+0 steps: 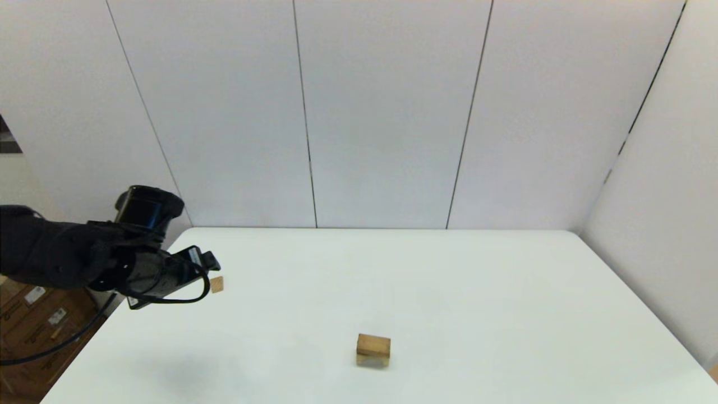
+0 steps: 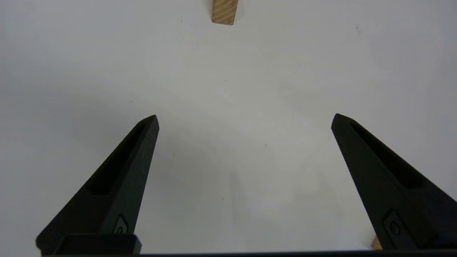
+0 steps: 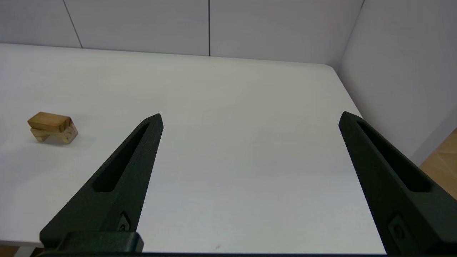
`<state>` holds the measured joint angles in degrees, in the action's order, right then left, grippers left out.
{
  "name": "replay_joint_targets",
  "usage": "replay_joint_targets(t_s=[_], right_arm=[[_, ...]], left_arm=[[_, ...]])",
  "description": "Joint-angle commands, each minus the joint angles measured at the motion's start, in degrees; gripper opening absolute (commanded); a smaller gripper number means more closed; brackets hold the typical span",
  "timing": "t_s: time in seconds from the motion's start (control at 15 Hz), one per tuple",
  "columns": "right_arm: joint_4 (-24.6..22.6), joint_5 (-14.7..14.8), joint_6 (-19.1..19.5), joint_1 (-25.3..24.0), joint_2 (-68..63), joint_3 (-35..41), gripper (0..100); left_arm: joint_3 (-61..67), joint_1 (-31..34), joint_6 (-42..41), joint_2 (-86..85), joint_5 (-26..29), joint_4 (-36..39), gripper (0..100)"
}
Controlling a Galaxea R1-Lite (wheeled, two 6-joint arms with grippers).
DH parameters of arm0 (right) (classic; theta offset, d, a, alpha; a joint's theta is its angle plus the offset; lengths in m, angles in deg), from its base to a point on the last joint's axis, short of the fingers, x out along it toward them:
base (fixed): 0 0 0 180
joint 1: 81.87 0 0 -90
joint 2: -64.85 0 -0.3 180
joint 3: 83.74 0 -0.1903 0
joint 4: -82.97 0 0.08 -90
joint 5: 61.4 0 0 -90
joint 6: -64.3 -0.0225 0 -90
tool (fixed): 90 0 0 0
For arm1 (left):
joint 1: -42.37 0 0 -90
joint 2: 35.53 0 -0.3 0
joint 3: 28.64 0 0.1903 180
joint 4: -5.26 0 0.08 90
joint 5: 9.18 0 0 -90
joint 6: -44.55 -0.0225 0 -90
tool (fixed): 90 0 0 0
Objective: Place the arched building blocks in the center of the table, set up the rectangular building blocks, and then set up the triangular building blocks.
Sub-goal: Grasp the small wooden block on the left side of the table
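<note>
From the head camera we see the arched block (image 1: 373, 357) standing near the middle of the table (image 1: 505, 292), hollow side down, with the rectangular bar (image 1: 374, 345) laid flat across its top. We judge that two of the three steps look done: the arch makes a stable base and the bar gives it a level deck. Far to the left of that stack, close to the table's edge, the left gripper (image 1: 208, 268) hangs above the white surface, and a small tan block (image 1: 217, 284) peeks out just past it. That is probably the triangular wedge, though from here we cannot make out its shape.

On to the left wrist camera. The left gripper (image 2: 244, 119) has its two black tapered fingers spread wide with only bare tabletop between them. Ahead of the tips sits the end of a tan piece (image 2: 225, 11) with clear diagonal grain, cut off by the frame. A sliver of wood (image 2: 375, 244) also shows beside one finger's base; we cannot tell what it is. We judge the arm is lining up on the wedge, fingers wide to straddle it.

Now the right wrist camera. The right gripper (image 3: 250, 117) is also spread and empty, parked well to the right of the stack. From here the arch (image 3: 54, 134) shows its pale curved underside and stubby legs, and the smooth, square-edged bar (image 3: 49, 121) rests on top.
</note>
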<state>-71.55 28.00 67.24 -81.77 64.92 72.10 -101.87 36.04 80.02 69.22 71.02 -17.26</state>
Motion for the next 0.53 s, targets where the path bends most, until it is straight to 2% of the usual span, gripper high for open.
replay_joint_targets(t_s=[0.07, 0.53], right_arm=[[0.00, -0.02, 0.05, -0.01, -0.07, 0.00, 100], [0.00, -0.02, 0.05, -0.01, -0.07, 0.00, 100]], left_arm=[[-6.39, -1.58, 0.57, 13.65, -2.15, 0.03, 100], [-13.33, -0.26, 0.40, 21.29, -2.33, 0.11, 100]])
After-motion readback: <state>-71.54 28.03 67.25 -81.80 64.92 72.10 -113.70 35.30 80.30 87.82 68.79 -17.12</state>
